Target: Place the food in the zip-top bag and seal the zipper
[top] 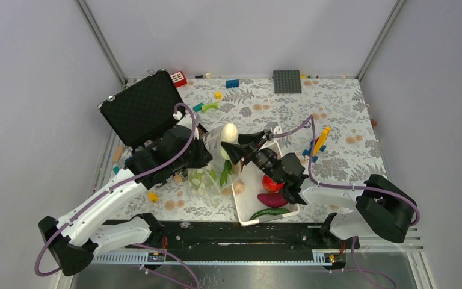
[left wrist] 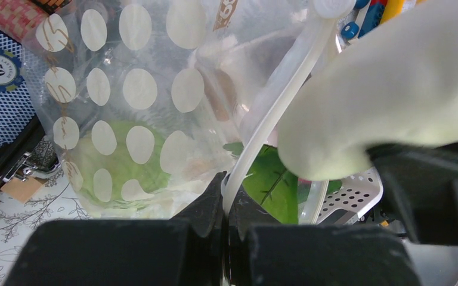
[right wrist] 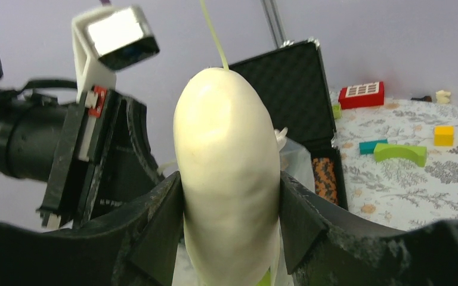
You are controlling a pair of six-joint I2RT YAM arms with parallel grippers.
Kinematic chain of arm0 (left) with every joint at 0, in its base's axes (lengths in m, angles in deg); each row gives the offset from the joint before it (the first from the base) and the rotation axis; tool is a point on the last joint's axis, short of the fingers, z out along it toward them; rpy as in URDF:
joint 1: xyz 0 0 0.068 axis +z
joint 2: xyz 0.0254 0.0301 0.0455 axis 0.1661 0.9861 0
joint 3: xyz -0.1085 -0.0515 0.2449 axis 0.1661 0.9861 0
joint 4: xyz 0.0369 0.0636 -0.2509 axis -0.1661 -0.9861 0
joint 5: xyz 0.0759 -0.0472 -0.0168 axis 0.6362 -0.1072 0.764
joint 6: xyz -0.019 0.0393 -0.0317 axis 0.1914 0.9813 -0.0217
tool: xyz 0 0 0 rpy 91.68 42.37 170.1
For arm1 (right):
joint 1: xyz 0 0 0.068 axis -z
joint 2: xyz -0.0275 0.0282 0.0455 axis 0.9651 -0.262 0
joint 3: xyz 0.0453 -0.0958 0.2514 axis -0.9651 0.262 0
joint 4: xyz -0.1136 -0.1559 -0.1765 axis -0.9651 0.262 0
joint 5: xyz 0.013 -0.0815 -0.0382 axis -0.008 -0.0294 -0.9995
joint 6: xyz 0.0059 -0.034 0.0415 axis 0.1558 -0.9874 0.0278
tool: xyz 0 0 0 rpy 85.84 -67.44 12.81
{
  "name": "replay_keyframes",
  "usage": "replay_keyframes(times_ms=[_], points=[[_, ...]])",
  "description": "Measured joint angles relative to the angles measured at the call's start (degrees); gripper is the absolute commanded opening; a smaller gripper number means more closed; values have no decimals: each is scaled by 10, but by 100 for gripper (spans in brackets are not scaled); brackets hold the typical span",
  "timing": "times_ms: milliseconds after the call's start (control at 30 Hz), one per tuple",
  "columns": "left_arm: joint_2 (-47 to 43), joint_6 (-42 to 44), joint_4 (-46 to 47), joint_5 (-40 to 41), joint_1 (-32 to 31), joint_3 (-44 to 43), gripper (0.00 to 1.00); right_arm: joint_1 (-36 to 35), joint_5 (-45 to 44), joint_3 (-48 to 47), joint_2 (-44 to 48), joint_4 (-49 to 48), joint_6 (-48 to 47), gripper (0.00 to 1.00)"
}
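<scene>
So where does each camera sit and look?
Top: above, behind the arms, looking down at the table; both arms show.
Left wrist: on left arm, facing the zip-top bag pinched in the left tool.
Right wrist: on right arm, facing the white radish gripped by the right tool.
Shared: all show the white radish.

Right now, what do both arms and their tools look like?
The left arm and right arm: white links, bulky black joints, a purple cable looping along each. The left tool and right tool: matte black, two wedge-shaped fingers.
</scene>
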Motion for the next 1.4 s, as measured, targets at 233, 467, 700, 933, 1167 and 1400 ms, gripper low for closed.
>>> replay_keyframes(times_ms=[233, 467, 700, 933, 1167, 1400], points=[[0, -1, -5, 17, 3, -5, 0, -27, 16, -41, 12, 141, -12, 15], [0, -1, -7, 29, 3, -5, 0, -55, -24, -118, 21, 334, -2, 26], [0, -1, -7, 34, 5, -5, 0, -76, -79, -135, 24, 449, 22, 38], [0, -1, -11, 36, 5, -9, 0, -99, -93, -132, 44, 471, -3, 51], [1, -1, -11, 35, 5, -9, 0, -105, -90, -125, 80, 471, -32, 81], [2, -1, -12, 35, 5, -9, 0, -106, -66, -125, 81, 475, -40, 94]])
